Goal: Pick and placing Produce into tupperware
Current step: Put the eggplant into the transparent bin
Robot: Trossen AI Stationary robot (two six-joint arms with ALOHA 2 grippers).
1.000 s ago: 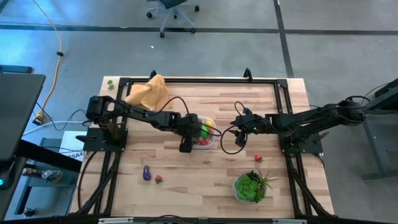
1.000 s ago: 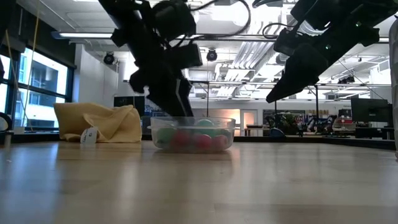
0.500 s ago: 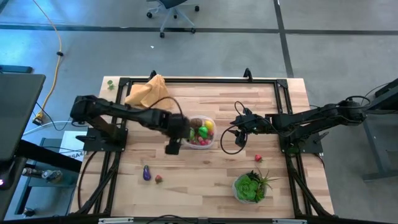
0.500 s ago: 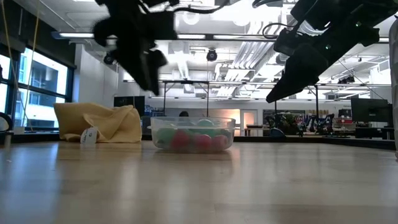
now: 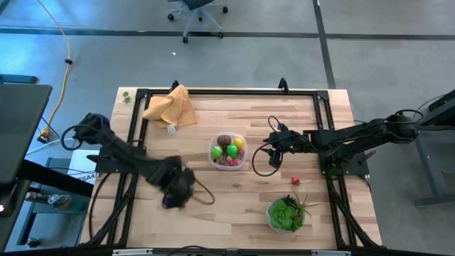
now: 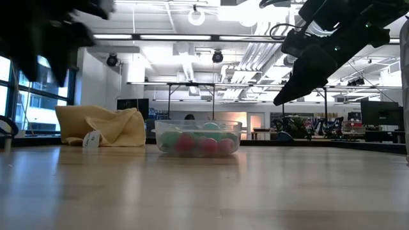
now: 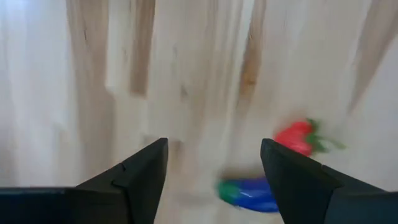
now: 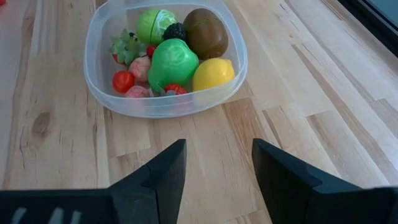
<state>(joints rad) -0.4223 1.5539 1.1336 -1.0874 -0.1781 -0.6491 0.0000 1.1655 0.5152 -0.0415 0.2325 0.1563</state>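
Left tool (image 7: 213, 165): fingers apart, empty, above eggplant (image 7: 247, 193) and, probably, strawberry (image 7: 297, 137) just ahead. Right tool (image 8: 214, 163): apart, empty, tub (image 8: 163, 99) ahead, mostly filled. Four pieces left on bench (image 5: 234, 206).

Even, bright overhead light (ceiling lamps glaring in the low view), left wrist view motion-blurred.
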